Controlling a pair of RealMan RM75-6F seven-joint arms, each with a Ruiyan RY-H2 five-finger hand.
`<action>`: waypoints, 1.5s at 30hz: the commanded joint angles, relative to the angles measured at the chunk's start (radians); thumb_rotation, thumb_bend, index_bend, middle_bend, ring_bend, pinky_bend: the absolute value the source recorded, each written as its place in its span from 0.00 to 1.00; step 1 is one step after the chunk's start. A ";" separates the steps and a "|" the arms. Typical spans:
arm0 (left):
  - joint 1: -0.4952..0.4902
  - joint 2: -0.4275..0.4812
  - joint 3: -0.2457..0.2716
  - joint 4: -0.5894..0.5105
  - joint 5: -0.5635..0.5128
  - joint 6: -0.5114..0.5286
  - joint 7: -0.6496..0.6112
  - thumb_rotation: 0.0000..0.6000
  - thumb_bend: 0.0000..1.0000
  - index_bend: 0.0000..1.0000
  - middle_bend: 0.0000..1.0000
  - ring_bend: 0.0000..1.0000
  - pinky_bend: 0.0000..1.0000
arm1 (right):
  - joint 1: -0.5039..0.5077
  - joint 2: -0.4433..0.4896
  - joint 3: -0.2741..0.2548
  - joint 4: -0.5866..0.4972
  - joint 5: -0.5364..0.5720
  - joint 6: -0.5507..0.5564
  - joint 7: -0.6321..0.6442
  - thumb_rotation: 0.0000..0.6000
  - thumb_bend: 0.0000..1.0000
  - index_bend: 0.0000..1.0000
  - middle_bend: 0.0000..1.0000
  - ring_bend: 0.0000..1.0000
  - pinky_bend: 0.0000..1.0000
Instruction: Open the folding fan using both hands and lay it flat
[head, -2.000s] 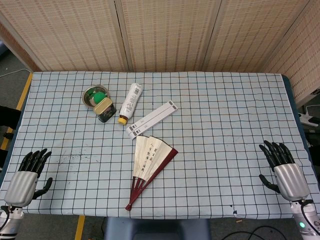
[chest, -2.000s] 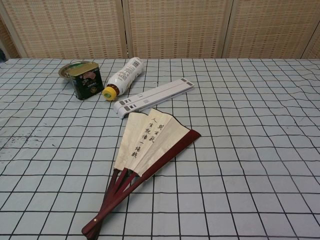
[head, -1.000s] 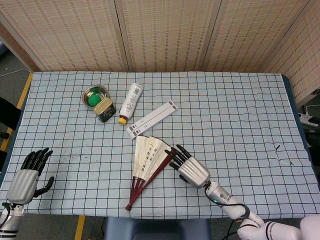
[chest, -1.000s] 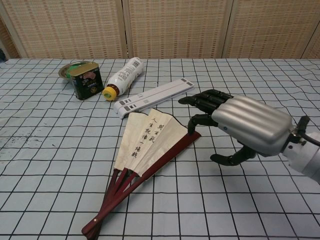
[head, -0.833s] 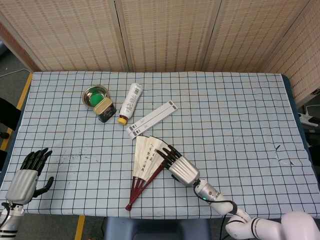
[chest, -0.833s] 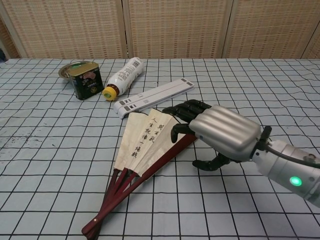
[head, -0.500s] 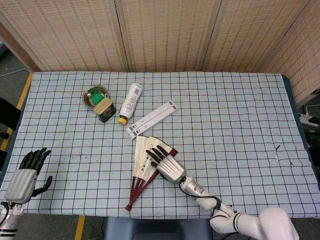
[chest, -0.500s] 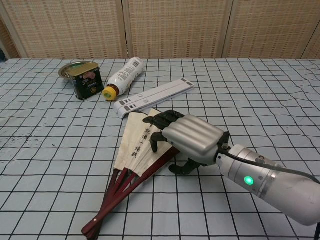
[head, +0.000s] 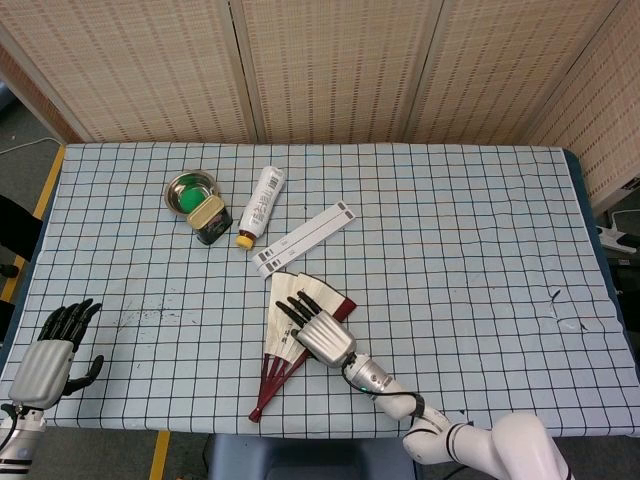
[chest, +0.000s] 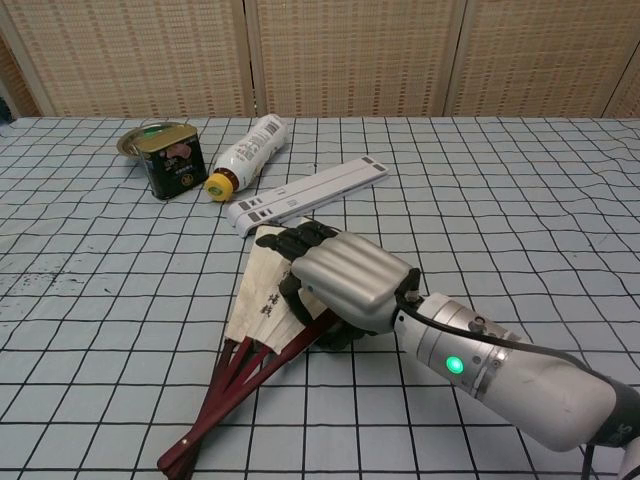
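The folding fan (head: 277, 325), cream paper with dark red ribs, lies partly spread near the table's front edge; its pivot points toward me. In the chest view the fan (chest: 252, 296) shows its paper left of the hand and its ribs (chest: 222, 398) below. My right hand (head: 318, 335) grips the fan's right half, fingers curled over the paper; in the chest view the right hand (chest: 338, 272) hides that half, thumb low beside the red guard. My left hand (head: 50, 355) hovers open off the table's front left corner, far from the fan.
Behind the fan lies a long white bar (head: 305, 238) (chest: 308, 195). Further back left are a white bottle with a yellow cap (head: 262, 205) (chest: 245, 155), a green tin (head: 211, 218) (chest: 172, 160) and a small metal bowl (head: 187, 188). Woven screens stand behind the checked tablecloth.
My right hand swept in from the table's right edge and now grips the fan's right half. The fan's pivot end shifted slightly. The left hand has barely moved.
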 joint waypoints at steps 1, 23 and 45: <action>0.000 0.003 0.003 -0.003 -0.010 -0.012 0.006 1.00 0.43 0.00 0.00 0.00 0.05 | 0.004 0.033 -0.004 -0.035 -0.011 0.041 0.032 1.00 0.52 0.73 0.08 0.00 0.00; -0.137 -0.348 -0.024 0.415 0.028 -0.161 -0.497 1.00 0.46 0.03 0.00 0.00 0.00 | 0.050 0.426 0.186 -0.871 0.287 -0.059 -0.140 1.00 0.71 0.75 0.10 0.00 0.00; -0.303 -0.607 -0.124 0.526 0.041 -0.125 -0.803 1.00 0.42 0.00 0.00 0.00 0.00 | 0.139 0.368 0.256 -1.020 0.650 -0.021 -0.362 1.00 0.71 0.73 0.10 0.00 0.00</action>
